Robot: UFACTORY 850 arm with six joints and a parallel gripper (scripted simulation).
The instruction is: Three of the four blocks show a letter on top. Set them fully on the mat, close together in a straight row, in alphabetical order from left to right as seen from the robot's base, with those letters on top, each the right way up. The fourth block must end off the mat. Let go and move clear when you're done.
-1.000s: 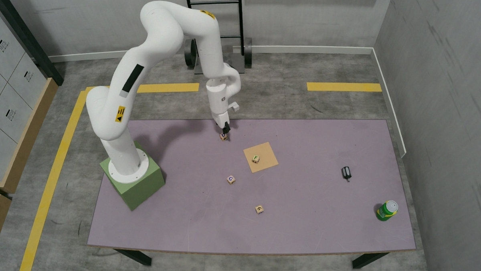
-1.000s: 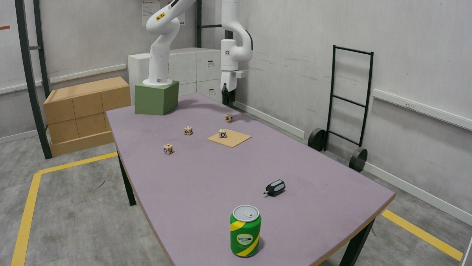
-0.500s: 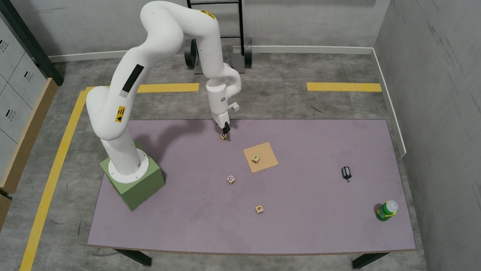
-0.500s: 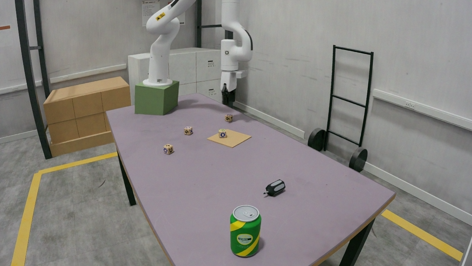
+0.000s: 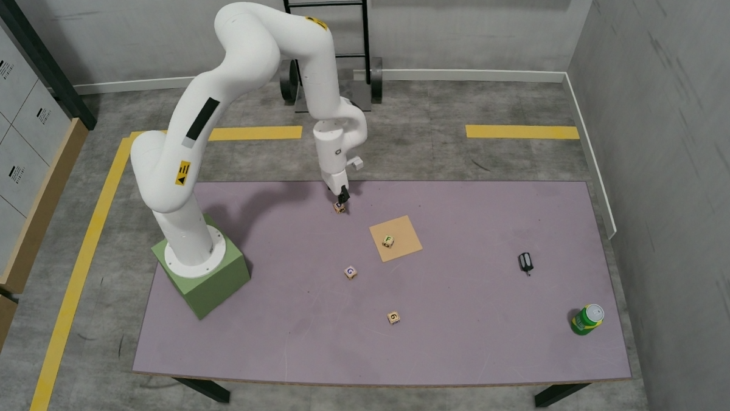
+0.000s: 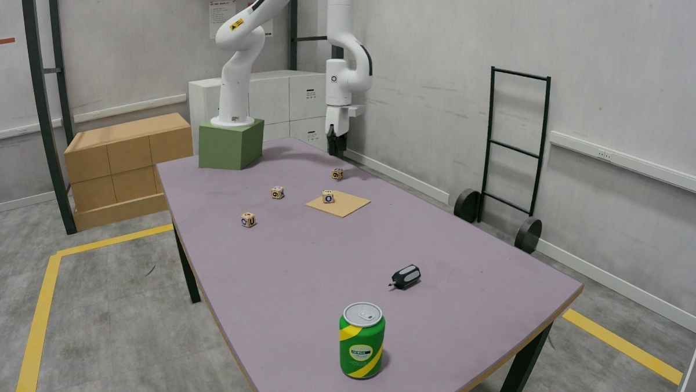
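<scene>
Four small wooden blocks are on the purple table (image 5: 459,331) (image 6: 301,291). One block with a green F on top (image 5: 388,241) (image 6: 327,196) sits on the tan mat (image 5: 407,235) (image 6: 349,204). A block with a purple G on top (image 5: 350,272) (image 6: 277,192) lies off the mat, nearer the base. A block showing a 9 (image 5: 393,317) (image 6: 248,219) lies further toward the front edge. The fourth block (image 5: 339,207) (image 6: 337,173) lies near the back edge; its top mark is too small to read. My gripper (image 5: 343,197) (image 6: 336,148) hangs open just above it, holding nothing.
A green drink can (image 5: 587,319) (image 6: 361,346) stands at the table's right end. A small black tool (image 5: 525,262) (image 6: 405,276) lies right of the mat. The arm's green pedestal (image 5: 204,275) (image 6: 230,143) stands at the left end.
</scene>
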